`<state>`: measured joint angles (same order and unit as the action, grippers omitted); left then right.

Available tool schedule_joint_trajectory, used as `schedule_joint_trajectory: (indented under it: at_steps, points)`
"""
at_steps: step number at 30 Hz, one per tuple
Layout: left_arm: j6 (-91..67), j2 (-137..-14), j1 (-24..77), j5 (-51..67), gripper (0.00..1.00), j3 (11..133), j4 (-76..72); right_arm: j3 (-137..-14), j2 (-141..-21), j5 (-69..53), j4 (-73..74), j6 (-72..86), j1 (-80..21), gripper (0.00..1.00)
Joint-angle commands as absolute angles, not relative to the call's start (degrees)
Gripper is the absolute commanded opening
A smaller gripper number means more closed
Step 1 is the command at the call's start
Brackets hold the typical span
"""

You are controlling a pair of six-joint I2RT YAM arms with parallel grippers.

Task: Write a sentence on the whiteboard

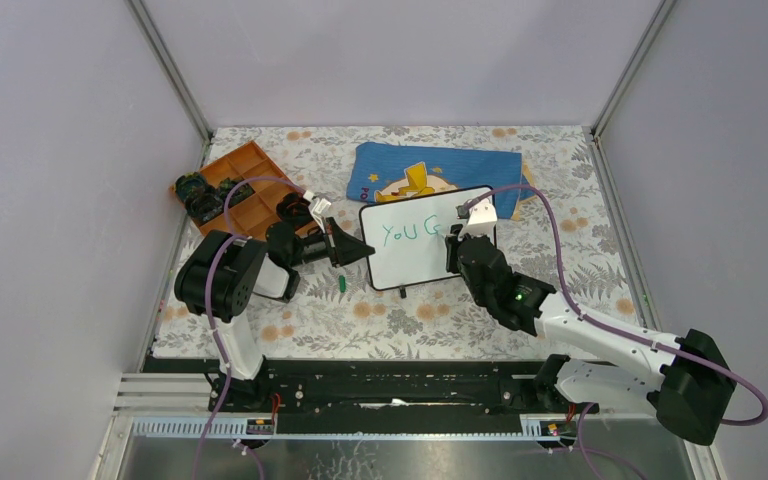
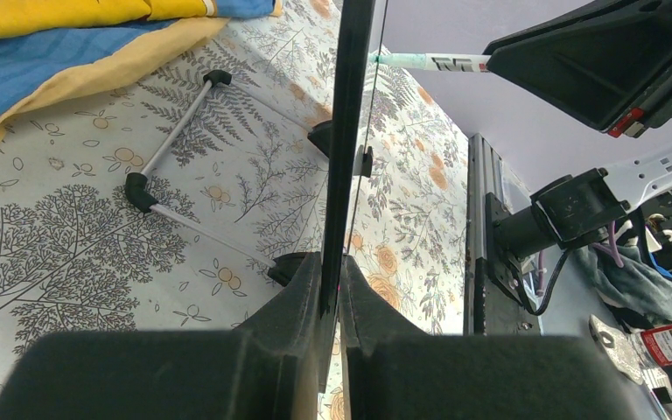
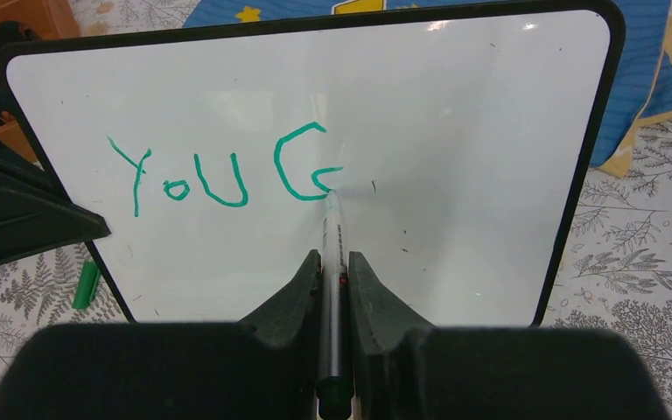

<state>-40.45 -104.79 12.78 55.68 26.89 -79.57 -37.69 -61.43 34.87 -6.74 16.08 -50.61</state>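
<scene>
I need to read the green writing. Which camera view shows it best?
Right wrist: the green writing faces it, large and sharp on the whiteboard. Top external shows it small. Left wrist sees the board edge-on, no writing.

Bright, even light; soft shadows

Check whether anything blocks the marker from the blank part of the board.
Nothing visible does. The right claw has the marker tip on the board beside the green writing; the surface rightward is bare.
</scene>
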Motion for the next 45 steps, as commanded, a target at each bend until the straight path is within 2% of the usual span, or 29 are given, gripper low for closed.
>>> schedule_joint_trajectory:
  at_steps: [1, 21, 45]
  points:
    - [-39.4, -104.2, 13.1, 56.8, 0.0, 26.6, -76.5, -39.5, -60.8, 37.9, -6.5, 15.5, -50.1, 0.0]
    - [-39.0, -104.1, 13.2, 56.8, 0.0, 26.7, -75.9, -43.3, -62.7, 38.2, -8.0, 13.4, -49.8, 0.0]
    - [-38.9, -104.1, 13.3, 56.9, 0.0, 26.8, -75.6, -38.6, -60.1, 36.6, -5.4, 16.1, -49.7, 0.0]
